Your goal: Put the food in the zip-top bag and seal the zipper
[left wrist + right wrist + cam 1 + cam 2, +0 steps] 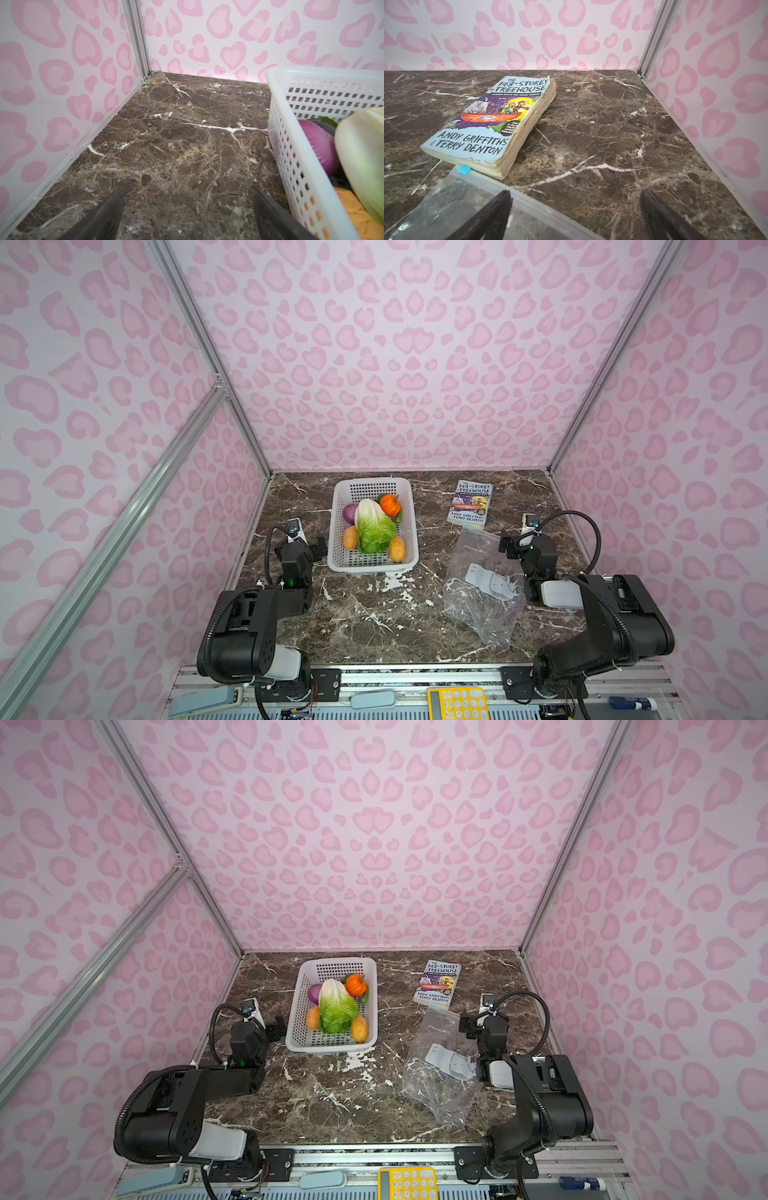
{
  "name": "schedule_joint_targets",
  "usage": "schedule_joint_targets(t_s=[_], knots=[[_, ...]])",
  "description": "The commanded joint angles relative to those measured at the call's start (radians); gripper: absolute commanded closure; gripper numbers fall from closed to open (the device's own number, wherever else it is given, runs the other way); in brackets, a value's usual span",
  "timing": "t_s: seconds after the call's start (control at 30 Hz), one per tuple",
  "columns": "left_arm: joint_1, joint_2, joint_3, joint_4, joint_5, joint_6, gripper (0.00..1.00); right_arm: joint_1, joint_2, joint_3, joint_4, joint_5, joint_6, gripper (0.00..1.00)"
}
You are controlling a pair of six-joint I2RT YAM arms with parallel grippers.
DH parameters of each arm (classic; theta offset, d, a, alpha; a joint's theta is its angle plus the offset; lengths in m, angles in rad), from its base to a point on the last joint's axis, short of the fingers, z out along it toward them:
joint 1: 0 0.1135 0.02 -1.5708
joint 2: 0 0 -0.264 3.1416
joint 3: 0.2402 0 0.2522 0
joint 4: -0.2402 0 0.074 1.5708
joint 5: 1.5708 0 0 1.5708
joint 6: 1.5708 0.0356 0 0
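The zip-top bag [478, 597] lies flat, so with left end effector [189, 194] and right end effector [576, 193] both spread empty, I'd pinch its mouth beside the blue slider tab [464, 170].

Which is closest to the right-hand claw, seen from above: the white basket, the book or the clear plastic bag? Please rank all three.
In a top view:
1. The zip-top bag: its far edge lies right under the right gripper.
2. The book: just beyond, toward the back wall.
3. The white basket: farthest, across the table's middle.
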Motion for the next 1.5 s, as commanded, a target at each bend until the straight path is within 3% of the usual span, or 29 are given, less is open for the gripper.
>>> schedule_joint_targets(t_s=[0.0,1.33,1.47], knots=[[0.001,0.004,0.01,0.022,0.008,0.002,0.02,0.001,0.0,0.002,0.004,0.007,-0.001,0.02],[0.007,-0.011,0.015,0.006,0.019,-0.004,0.02,0.0,-0.003,0.002,0.018,0.008,0.006,0.02],[0.024,-0.072,0.066,-0.131,0.018,-0.028,0.02,0.001,-0.091,0.101,-0.23,-0.044,-0.017,0.02]])
